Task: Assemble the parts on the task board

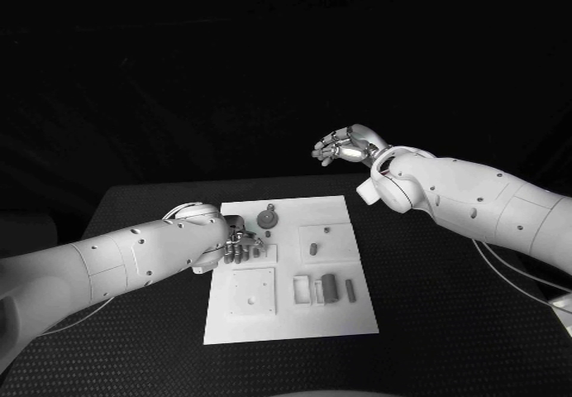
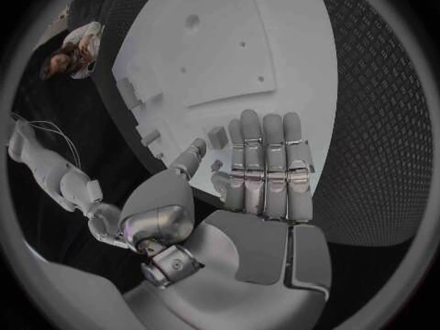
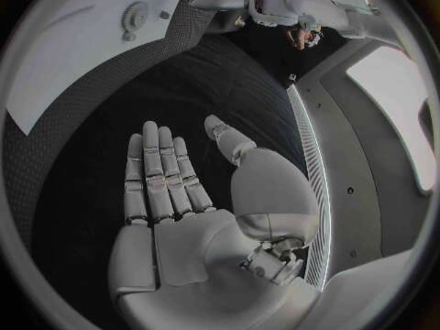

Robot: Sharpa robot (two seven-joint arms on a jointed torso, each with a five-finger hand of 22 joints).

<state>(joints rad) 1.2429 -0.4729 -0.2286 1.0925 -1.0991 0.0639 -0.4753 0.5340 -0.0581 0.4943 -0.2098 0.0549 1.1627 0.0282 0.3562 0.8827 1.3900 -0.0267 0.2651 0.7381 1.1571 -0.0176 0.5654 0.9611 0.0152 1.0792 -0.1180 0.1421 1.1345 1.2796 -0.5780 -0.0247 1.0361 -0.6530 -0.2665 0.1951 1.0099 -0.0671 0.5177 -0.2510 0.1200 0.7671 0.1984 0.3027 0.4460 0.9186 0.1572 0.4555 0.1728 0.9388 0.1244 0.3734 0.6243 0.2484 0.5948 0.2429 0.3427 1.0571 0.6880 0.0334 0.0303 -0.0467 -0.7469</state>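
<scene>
Both hands spread, holding nothing: left hand point(image 1: 239, 245) over the task board's point(image 1: 340, 318) left edge, right hand point(image 1: 343, 146) beyond the table point(image 1: 453, 331).

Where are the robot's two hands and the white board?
left hand point(image 1: 239, 246): head view, on its fingers over the board's left side.
right hand point(image 1: 347, 145): head view, on the raised palm beyond the table.
task board point(image 1: 298, 318): head view, on its bare near part.

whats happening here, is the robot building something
It is set to assemble small parts on the white task board. Right now neither hand holds anything. The left hand hovers open over the board's left side, near a round part. The right hand is raised open beyond the board's far right corner, away from the parts.
</scene>
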